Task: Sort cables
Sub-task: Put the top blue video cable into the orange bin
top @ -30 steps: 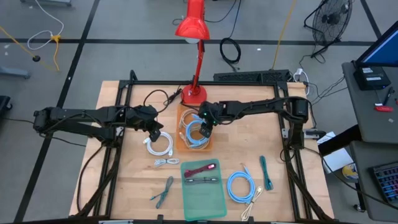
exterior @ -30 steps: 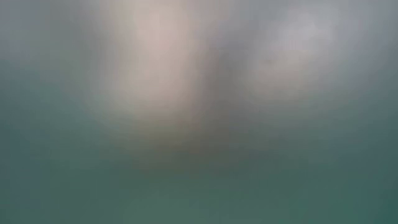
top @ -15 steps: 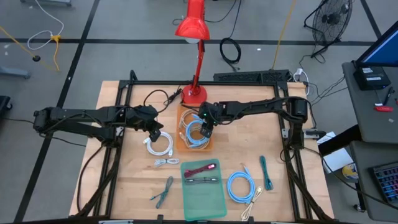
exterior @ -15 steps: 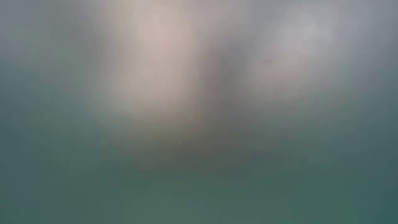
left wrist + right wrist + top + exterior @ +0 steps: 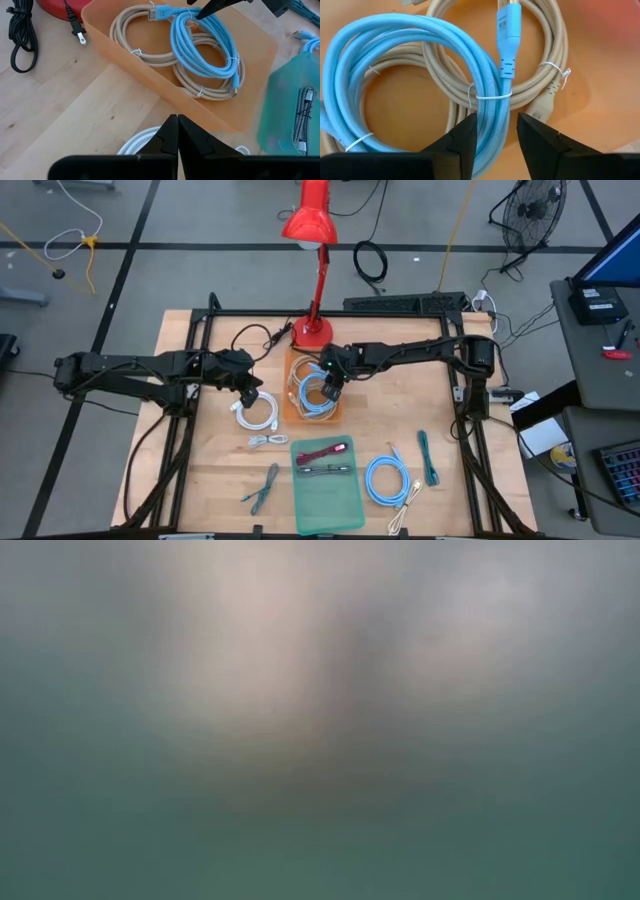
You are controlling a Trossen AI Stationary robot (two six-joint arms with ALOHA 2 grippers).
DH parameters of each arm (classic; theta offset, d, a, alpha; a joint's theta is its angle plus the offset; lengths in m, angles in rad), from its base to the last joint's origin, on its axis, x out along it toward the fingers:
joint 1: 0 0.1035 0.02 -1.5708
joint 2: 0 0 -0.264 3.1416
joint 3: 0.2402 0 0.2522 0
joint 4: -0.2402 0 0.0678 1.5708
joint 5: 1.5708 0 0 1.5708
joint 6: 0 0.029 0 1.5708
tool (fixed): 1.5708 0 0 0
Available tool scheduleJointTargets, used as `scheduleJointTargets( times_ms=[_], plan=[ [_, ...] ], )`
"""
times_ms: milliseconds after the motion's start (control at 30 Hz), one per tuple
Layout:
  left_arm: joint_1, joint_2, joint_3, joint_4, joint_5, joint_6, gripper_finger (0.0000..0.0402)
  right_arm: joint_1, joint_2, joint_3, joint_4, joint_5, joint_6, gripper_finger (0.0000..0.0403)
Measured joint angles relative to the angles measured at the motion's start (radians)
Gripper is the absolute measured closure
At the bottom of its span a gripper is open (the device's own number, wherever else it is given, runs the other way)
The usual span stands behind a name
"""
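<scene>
I have the right gripper (image 5: 497, 137) down inside the orange bin (image 5: 295, 412), its fingers spread and straddling the light-blue coil (image 5: 415, 75), which lies on top of two beige coils (image 5: 540, 75). I judge this to be either the pinch or the let-go of that coil in the bin; I can't say which. Next I either close fully and lift, or back straight up clear of the strands. My left gripper (image 5: 174, 135) waits pressed together over the white coil (image 5: 258, 412) beside the bin. Another light-blue coil (image 5: 387, 478) lies near the green tray (image 5: 330, 500)
</scene>
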Motion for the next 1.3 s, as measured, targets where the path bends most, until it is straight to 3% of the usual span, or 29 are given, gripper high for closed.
scheduleJointTargets(
  times_ms=[200, 367, 533, 867, 1300],
  plan=[
    [0.000, 0.000, 0.000, 0.000, 0.000, 0.000, 0.0396, -0.002, 0.067, 0.003, 0.007, -0.036, 0.063, 0.0287],
    [0.000, 0.000, 0.000, -0.002, 0.000, -0.002, 0.0396, 0.008, 0.108, 0.005, -0.018, -0.086, 0.082, 0.0329],
    [0.000, 0.000, 0.000, -0.008, 0.000, -0.005, 0.0396, 0.011, 0.071, 0.002, -0.012, -0.051, 0.090, 0.0367],
    [0.000, 0.000, 0.000, -0.006, -0.028, 0.000, 0.0396, 0.001, -0.045, -0.003, -0.042, 0.008, 0.142, 0.0365],
    [0.001, 0.000, 0.000, -0.004, -0.035, -0.001, 0.0396, 0.069, -0.055, -0.002, -0.098, 0.039, 0.306, 0.0368]
  ],
)
